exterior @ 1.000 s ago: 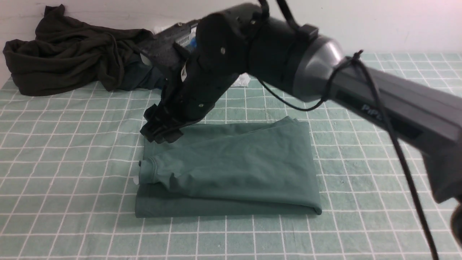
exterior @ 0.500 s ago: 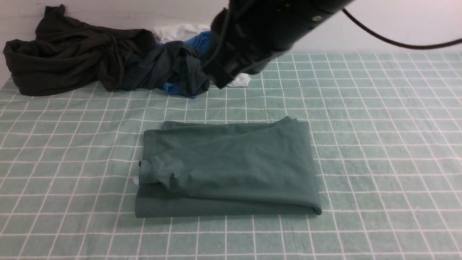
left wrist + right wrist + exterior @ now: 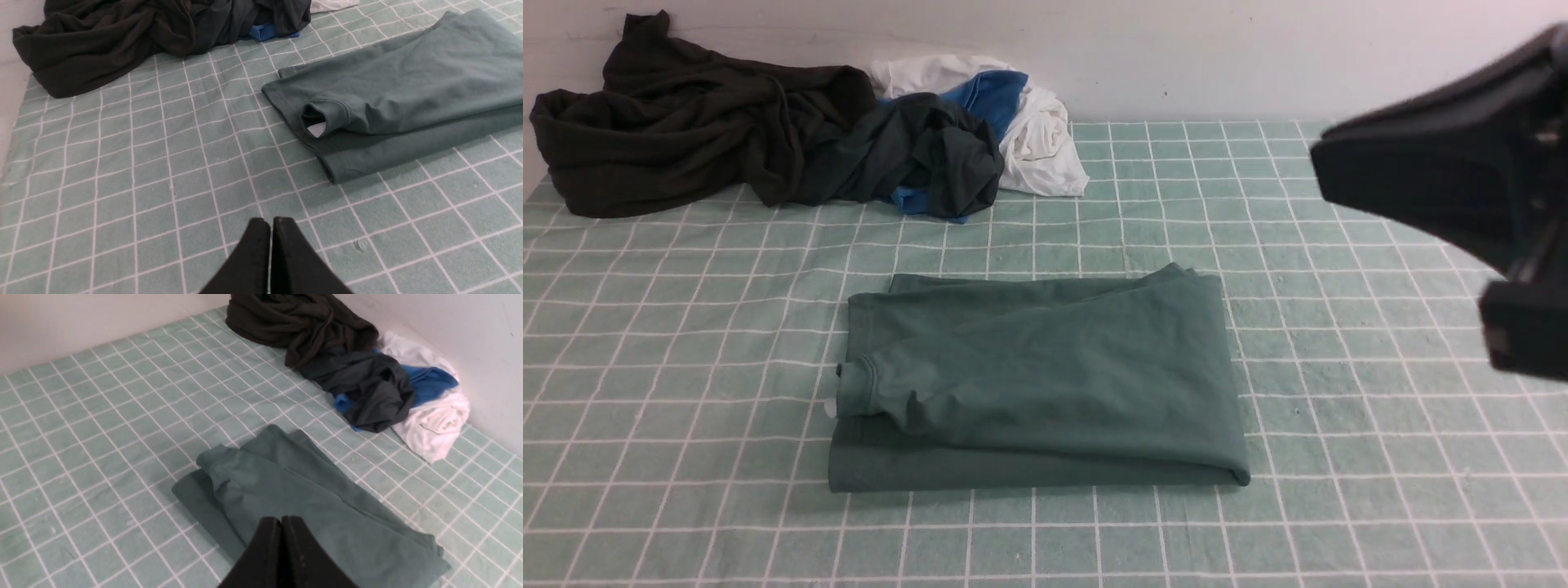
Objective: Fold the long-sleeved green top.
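Sage-green jersey, the green long-sleeved top (image 3: 1045,384), lies folded into a soft rectangle at the centre of the checked cloth (image 3: 1339,490) in the front view, one cuffed sleeve laid across its upper layer. The logo print is not visible. The right arm (image 3: 1445,196) enters at the right edge as a dark blur, cut off by the frame; its pincer cannot be made out here. By the far wall sits a crumpled heap: a dark olive-black garment (image 3: 686,139), a teal-grey garment (image 3: 931,163) with blue trim, and a white garment (image 3: 1045,139).

Left wrist view: the left gripper (image 3: 271,228) has its black tapered tips pressed together, empty, over bare cloth well apart from the top. The top's far side runs out of frame. The cuff (image 3: 322,118) gapes, something pale inside.

Right wrist view: the right gripper (image 3: 282,526) has its tips together, empty, and hides part of the top's near edge.
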Available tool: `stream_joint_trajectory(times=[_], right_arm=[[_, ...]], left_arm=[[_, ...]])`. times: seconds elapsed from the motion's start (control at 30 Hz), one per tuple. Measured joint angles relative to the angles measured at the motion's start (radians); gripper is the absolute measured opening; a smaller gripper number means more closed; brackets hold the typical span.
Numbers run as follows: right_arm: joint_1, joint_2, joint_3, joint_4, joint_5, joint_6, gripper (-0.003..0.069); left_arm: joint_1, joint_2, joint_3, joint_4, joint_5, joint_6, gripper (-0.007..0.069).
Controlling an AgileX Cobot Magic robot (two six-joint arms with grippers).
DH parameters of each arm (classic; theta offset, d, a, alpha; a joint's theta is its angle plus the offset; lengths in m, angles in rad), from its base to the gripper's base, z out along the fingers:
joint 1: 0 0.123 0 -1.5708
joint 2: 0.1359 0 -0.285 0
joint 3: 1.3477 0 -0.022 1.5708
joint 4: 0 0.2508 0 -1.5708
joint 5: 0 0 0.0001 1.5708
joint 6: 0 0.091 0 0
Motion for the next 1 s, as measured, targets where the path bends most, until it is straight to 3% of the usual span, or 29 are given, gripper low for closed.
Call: stream_joint_trajectory(times=[0.43,0.7,0.87,1.0], right_arm=[[0.0,-0.064,0.095,-0.106,0.136,0.023,-0.0013],[0.0,-0.064,0.098,-0.023,0.128,0.024,-0.0013],[-0.004,-0.109,0.203,-0.066,-0.045,0.081,-0.0013],[-0.082,-0.226,0.388,-0.101,-0.236,0.17,-0.0013]], left_arm=[[0.0,0.0,0.0,0.0,-0.006,0.0,-0.0003],[0.0,0.0,0.0,0.0,-0.006,0.0,-0.0003],[0.0,0.0,0.0,0.001,-0.007,0.0,-0.0003],[0.0,0.0,0.0,0.002,-0.007,0.0,-0.0003]])
